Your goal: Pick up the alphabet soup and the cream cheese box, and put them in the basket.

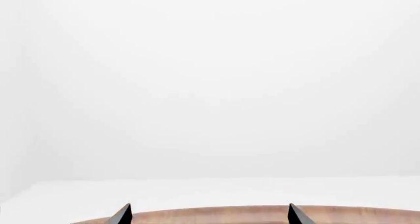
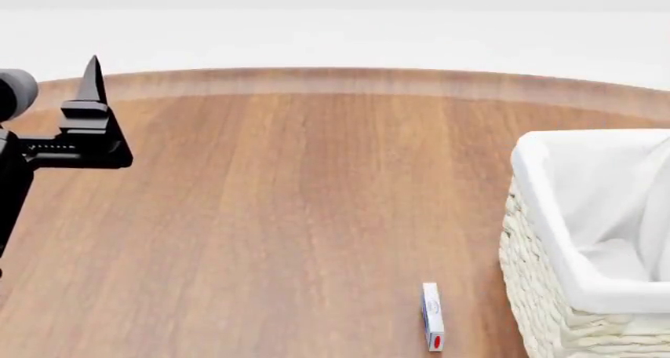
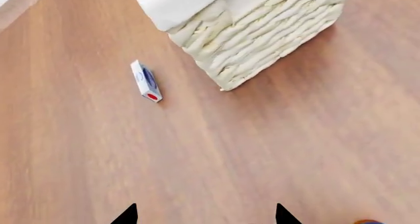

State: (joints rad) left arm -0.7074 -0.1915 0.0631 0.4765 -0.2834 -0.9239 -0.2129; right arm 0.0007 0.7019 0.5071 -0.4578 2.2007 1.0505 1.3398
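The cream cheese box (image 2: 431, 316), small, thin and white with blue and red marks, stands on its edge on the wooden table just left of the basket (image 2: 544, 295); it also shows in the right wrist view (image 3: 145, 81) beside the basket's woven corner (image 3: 256, 42). My left gripper (image 2: 92, 79) is raised at the far left, open and empty; in its own view (image 1: 208, 215) only the table's far edge lies between the tips. My right gripper (image 3: 204, 215) is open and empty over bare table, well short of the box. The alphabet soup is out of view.
The round wooden table (image 2: 314, 201) ends in a curved far edge (image 2: 346, 79), with white floor beyond. A sliver of an orange and blue object (image 3: 369, 222) shows at the edge of the right wrist view.
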